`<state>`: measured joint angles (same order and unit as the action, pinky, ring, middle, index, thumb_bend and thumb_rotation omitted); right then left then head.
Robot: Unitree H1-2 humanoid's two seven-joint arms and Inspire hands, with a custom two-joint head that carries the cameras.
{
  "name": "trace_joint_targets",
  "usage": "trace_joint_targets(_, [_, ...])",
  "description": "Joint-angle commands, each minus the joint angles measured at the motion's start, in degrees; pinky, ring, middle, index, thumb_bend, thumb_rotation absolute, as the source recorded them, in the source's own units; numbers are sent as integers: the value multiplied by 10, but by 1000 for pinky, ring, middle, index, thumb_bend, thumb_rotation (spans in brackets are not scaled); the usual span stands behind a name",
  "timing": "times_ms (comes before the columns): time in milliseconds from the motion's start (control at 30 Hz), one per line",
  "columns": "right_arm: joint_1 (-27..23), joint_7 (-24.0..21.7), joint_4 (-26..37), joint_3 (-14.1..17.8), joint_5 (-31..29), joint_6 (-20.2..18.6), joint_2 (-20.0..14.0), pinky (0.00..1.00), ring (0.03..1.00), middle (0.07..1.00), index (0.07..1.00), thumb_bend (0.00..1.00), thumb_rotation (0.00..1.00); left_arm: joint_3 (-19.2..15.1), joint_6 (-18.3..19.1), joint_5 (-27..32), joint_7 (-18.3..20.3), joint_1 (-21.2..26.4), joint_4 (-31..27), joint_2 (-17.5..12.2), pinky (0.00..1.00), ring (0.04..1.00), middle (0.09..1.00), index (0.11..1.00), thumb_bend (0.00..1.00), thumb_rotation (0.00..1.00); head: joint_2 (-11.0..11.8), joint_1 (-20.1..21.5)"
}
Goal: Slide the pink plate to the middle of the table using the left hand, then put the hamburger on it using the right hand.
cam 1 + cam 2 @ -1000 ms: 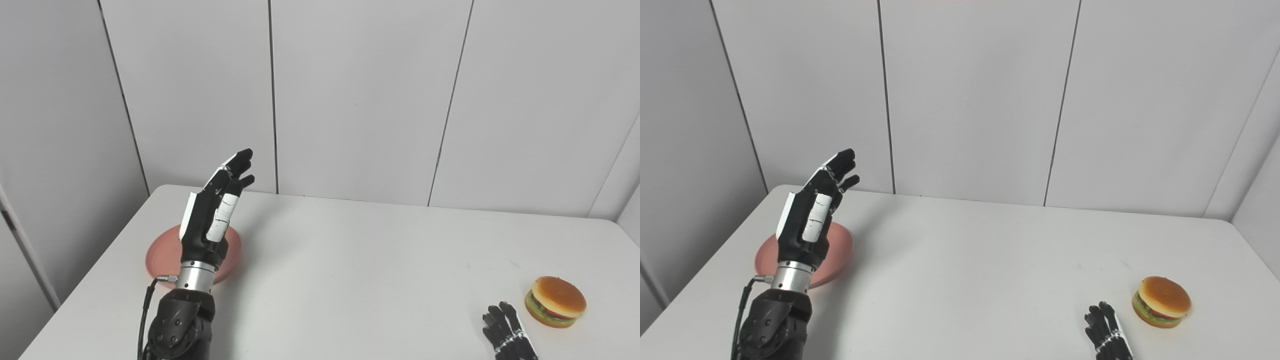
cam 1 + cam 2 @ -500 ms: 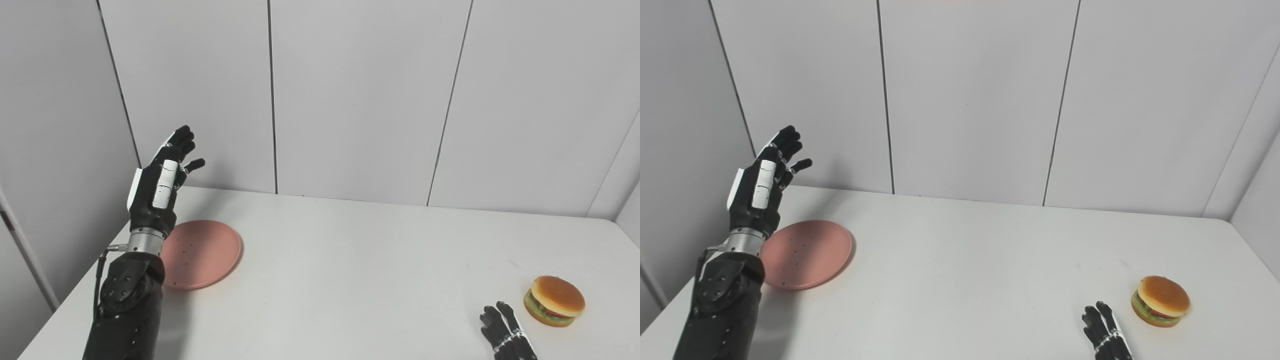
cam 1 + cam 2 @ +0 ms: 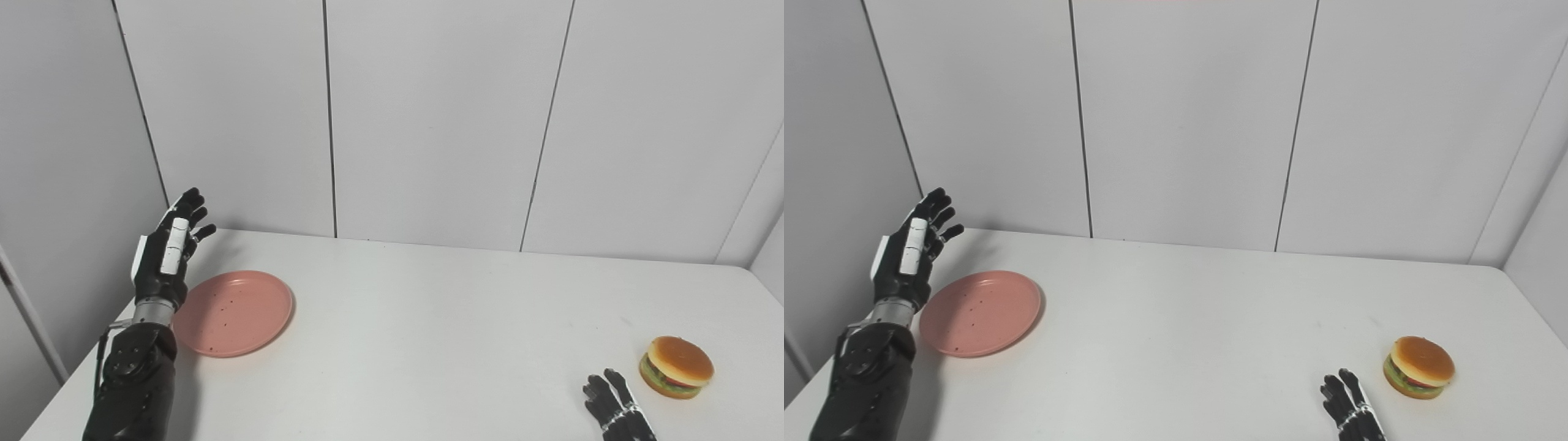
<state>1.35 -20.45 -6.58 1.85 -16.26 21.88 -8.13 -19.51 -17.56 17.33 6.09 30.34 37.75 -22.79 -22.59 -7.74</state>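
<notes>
My left hand [image 3: 164, 260] is raised above the left edge of the white desk [image 3: 429, 331], just beside the left rim of the pink plate [image 3: 236, 312]. Its fingers [image 3: 191, 205] are extended and spread, pointing up and toward the far wall; the hand grasps nothing, and I cannot tell whether its lower edge touches the plate's rim. The black forearm enters from the lower left corner.

The pink plate lies flat on the desk near the left side, toward the back, well apart from the desk's middle. Its surface carries a few small dark specks.

The hamburger [image 3: 676, 367] sits upright on the desk near the right edge, toward the front: tan bun on top, green and red layers visible along its side. It is well apart from the plate, with the bare middle of the desk between them.

My right hand [image 3: 614, 409] shows only partly at the bottom edge, just to the left of the hamburger and not touching it. Its visible fingers [image 3: 1344, 392] are straight and apart, released and holding nothing; the palm is cut off by the frame.

Grey wall panels [image 3: 429, 116] stand behind the desk.
</notes>
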Motion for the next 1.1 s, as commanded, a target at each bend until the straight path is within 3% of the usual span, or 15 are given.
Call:
trace_joint_targets(0, [-20,17,-54,11,7,-36,-16,974,942,934,967,888,905,-7,-36,3,8,39,17,-29,836,931,917,876,877,818,-2,0])
trace_joint_targets(300, [-17,17,-50,12,6,-39,-20,974,944,936,969,889,912,-21,-79,11,19,63,137,-64,879,938,924,915,887,809,-6,-1])
trace_joint_targets(533, [-18,17,-49,13,5,-40,-21,972,945,937,970,884,911,-21,-93,-1,13,66,186,-80,824,916,894,906,870,814,-7,0])
trace_joint_targets(767, [-17,15,-48,12,3,-41,-22,976,945,937,972,873,912,-24,-93,-5,18,70,239,-83,801,893,864,882,904,791,-9,1])
trace_joint_targets(900, [-16,18,-44,13,2,-41,-20,974,947,938,971,880,904,-27,-93,2,40,71,270,-74,784,884,866,896,928,781,-11,3])
trace_joint_targets(1067, [-14,19,-41,14,-1,-43,-18,972,946,938,973,880,893,-20,-93,-2,48,70,283,-64,867,889,872,904,909,783,-13,6])
